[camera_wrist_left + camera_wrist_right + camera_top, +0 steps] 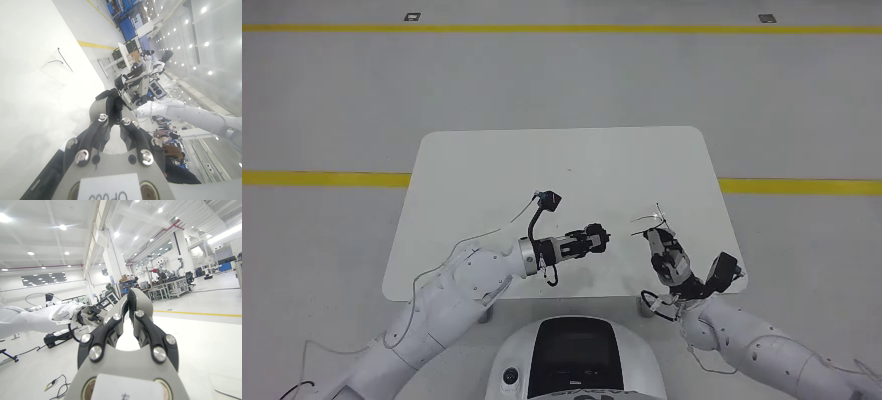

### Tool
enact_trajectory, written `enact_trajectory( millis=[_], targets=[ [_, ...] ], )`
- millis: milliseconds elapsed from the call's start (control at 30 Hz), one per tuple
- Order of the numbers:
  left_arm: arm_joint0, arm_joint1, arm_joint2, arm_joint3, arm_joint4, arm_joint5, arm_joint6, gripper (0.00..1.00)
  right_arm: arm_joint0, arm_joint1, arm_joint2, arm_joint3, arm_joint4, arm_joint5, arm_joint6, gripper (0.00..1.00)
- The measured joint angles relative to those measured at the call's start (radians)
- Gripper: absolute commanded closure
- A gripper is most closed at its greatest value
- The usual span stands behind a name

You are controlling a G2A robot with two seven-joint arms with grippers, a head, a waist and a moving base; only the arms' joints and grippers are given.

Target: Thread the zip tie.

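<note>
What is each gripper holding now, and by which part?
Left gripper looks shut on a black zip tie; its strap runs back between the jaws, gripped part hidden. Right gripper is shut; contents unclear.

Two grippers side by side over the near part of a table (542, 165)
The left gripper (600, 238) sits left of the right gripper (654, 240), tips near each other but apart, both above the near strip of the tabletop, right of its middle; the zip tie (656, 214) is just beyond the right gripper's tips, on the far side, whether touching them cannot be told; the left gripper is to its left, apart from it; one floor line (322, 178) comes out from under the table on both sides; another (542, 27) lies far behind
</note>
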Motion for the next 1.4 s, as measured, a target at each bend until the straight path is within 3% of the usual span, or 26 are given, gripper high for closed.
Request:
enact_trajectory(
  millis=[333, 633, 967, 1400],
  targets=[
    [0.0, 0.0, 0.0, 0.0, 0.0, 0.0, 0.0, 1.0, -0.008, -0.064, 0.029, 0.024, -0.034, 0.0, 0.026, 1.0],
    [0.0, 0.0, 0.0, 0.0, 0.0, 0.0, 0.0, 1.0, -0.011, -0.065, 0.033, 0.02, -0.031, 0.003, 0.029, 1.0],
    [0.0, 0.0, 0.0, 0.0, 0.0, 0.0, 0.0, 1.0, -0.081, -0.083, 0.11, -0.028, -0.045, 0.044, 0.059, 1.0],
    [0.0, 0.0, 0.0, 0.0, 0.0, 0.0, 0.0, 1.0, -0.134, -0.115, 0.186, -0.027, -0.085, 0.017, 0.092, 1.0]
  ],
)
